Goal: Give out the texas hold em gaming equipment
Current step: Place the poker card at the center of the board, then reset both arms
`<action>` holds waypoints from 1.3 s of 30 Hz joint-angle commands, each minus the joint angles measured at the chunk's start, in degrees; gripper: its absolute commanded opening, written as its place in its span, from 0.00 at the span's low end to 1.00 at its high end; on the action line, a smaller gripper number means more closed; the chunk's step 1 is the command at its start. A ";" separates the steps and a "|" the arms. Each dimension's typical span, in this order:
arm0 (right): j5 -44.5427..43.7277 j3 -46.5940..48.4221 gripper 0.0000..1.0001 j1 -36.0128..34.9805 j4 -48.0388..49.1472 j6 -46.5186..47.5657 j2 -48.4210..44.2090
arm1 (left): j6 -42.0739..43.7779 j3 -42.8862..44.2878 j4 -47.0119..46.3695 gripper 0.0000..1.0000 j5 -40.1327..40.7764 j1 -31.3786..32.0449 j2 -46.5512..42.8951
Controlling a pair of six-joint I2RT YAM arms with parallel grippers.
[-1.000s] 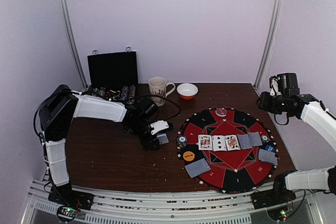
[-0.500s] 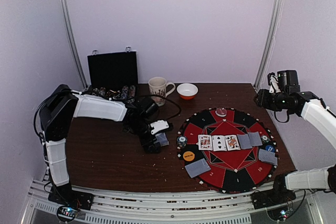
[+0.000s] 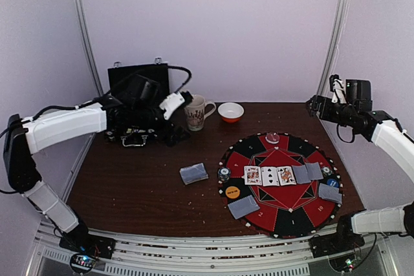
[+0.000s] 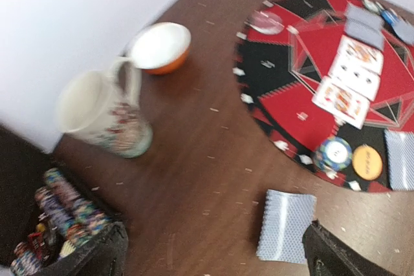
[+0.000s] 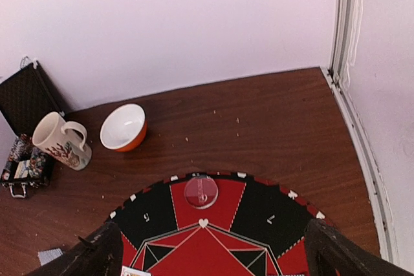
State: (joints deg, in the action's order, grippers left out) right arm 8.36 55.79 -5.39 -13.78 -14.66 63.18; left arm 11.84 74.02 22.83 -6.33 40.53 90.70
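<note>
Grey-blue card stack [image 3: 193,173] face down on brown surface [image 3: 129,185] just left of round mat [image 3: 294,219], three face-up cards [image 3: 270,176] at mat centre, left tool [image 4: 212,250] and right tool [image 5: 210,250] both wide and empty.

1. The round felt mat [image 3: 294,221] is red and black with white edge marks.
2. The small stack of playing cards [image 3: 193,173] shows grey-blue backs.
3. The round poker chip [image 3: 224,173] has blue-and-white stripes.
4. The flat button disc [image 3: 232,192] is orange with dark lettering.
5. The small ceramic bowl [image 3: 231,112] is white inside, orange outside.
</note>
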 commanded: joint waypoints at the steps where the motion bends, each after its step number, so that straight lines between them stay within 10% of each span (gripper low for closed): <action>1: -1.36 -3.59 1.00 -0.19 11.36 2.51 -2.74 | -14.81 -9.29 -16.90 0.98 5.15 -16.14 -10.76; 5: -2.63 -8.76 1.00 0.22 20.57 3.83 -3.38 | -22.47 -22.45 -29.88 0.98 14.76 -28.45 -18.99; 16: -10.20 -34.16 1.00 2.10 62.49 8.49 -0.89 | -17.40 -51.59 -70.12 0.98 39.17 -31.98 -22.33; 33: -7.46 -42.82 1.00 3.42 86.52 10.94 21.12 | -9.69 -67.98 -115.68 0.98 25.19 -33.59 0.79; 39: -5.41 -43.16 1.00 3.89 90.19 11.15 25.44 | -8.39 -63.29 -103.11 0.98 19.67 -33.66 -0.83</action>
State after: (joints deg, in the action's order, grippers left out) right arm 1.65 13.28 -2.20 72.01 -3.99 88.27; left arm 1.37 7.25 -80.42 18.02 7.44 90.32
